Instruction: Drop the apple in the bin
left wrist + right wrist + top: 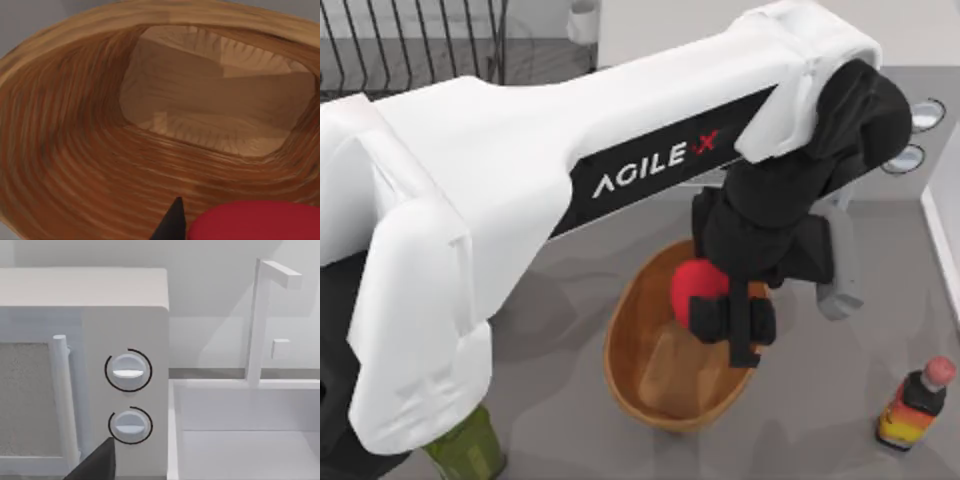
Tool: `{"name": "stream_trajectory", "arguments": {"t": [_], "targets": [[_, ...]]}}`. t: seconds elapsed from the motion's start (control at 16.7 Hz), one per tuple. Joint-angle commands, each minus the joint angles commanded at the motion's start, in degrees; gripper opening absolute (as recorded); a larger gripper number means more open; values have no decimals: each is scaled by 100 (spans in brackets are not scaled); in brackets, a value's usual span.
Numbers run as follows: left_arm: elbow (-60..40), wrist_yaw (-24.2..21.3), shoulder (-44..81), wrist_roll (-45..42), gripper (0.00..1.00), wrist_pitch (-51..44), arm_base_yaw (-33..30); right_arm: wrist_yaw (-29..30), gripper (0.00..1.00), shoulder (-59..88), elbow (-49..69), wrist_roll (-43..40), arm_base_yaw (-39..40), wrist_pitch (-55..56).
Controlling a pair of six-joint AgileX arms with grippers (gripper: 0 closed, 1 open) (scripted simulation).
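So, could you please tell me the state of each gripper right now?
Left gripper: shut on the apple, over the bin.
Right gripper: cannot be told.

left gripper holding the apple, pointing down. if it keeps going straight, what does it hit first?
Most likely the bin's ribbed inner wall or flat bottom; the left gripper holds the apple above its opening. Depth unclear.

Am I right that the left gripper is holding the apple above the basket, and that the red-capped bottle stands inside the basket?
Not quite: the top view shows the red-capped bottle standing on the table to the right of the basket, apart from it. The left gripper does hold the apple above the basket.
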State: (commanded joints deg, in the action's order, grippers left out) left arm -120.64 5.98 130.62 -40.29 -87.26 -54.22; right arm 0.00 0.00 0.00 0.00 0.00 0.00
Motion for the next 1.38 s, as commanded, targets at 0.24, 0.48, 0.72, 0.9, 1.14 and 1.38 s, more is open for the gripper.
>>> {"name": "stream_trajectory", "arguments": {"t": [0.24, 0.48, 0.72, 0.9, 1.14, 1.38], "targets": [[655, 35, -147, -36, 0, 488, 21, 0, 100, 0, 0, 0, 0, 0], [695, 37, -156, -38, 0, 517, 22, 0, 100, 0, 0, 0, 0, 0], [695, 37, -156, -38, 30, 517, 22, 0, 100, 0, 0, 0, 0, 0], [695, 37, -156, -38, 53, 517, 22, 0, 100, 0, 0, 0, 0, 0], [695, 37, -156, -38, 83, 517, 22, 0, 100, 0, 0, 0, 0, 0], [695, 37, -156, -38, 100, 517, 22, 0, 100, 0, 0, 0, 0, 0]]}}
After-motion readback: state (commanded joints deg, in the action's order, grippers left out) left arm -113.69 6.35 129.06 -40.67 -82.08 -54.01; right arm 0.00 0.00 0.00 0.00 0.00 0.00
